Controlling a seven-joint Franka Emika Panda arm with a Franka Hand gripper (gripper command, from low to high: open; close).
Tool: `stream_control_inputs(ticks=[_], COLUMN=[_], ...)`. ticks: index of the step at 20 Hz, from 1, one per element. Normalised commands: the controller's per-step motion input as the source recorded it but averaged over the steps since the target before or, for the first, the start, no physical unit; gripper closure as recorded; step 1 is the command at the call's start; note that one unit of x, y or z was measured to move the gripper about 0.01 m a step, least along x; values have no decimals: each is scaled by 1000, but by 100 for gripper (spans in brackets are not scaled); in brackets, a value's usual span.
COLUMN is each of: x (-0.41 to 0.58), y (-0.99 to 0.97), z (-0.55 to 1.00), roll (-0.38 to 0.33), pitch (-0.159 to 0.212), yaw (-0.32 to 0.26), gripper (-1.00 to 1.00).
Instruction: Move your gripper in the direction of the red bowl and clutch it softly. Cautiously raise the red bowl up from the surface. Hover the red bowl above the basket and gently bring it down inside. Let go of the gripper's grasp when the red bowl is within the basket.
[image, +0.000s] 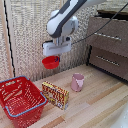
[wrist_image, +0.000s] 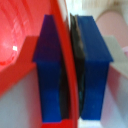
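In the exterior view the white gripper (image: 54, 56) hangs in the air on its thick white arm, shut on the rim of the small red bowl (image: 50, 62). The bowl is lifted well above the wooden table. The red mesh basket (image: 6, 109) with its blue-grey rim stands at the exterior view's lower left, apart from the bowl. In the wrist view the two dark blue fingers (wrist_image: 49, 70) pinch the red bowl's rim (wrist_image: 67, 65) between them, with the bowl's glossy inside (wrist_image: 17, 35) beside one finger.
A pink cup (image: 77, 82) stands on the table below and to the exterior view's right of the bowl. A yellow-red box (image: 55, 95) lies between the cup and the basket. A wooden drawer cabinet (image: 111, 47) fills the back right.
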Motion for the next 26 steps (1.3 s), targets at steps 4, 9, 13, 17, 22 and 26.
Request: stream_control_inputs(ticks=[4, 9, 13, 17, 22, 26], x=[-72, -113, -82, -6, 0, 0], y=[716, 834, 957, 989, 998, 729], z=[681, 529, 176, -23, -259, -584], roll=[15, 3, -10, -7, -34, -61], pitch=[88, 36, -1, 13, 23, 1], yaw=[51, 15, 0, 0, 0, 0], gripper=[100, 100, 100, 100, 100, 100])
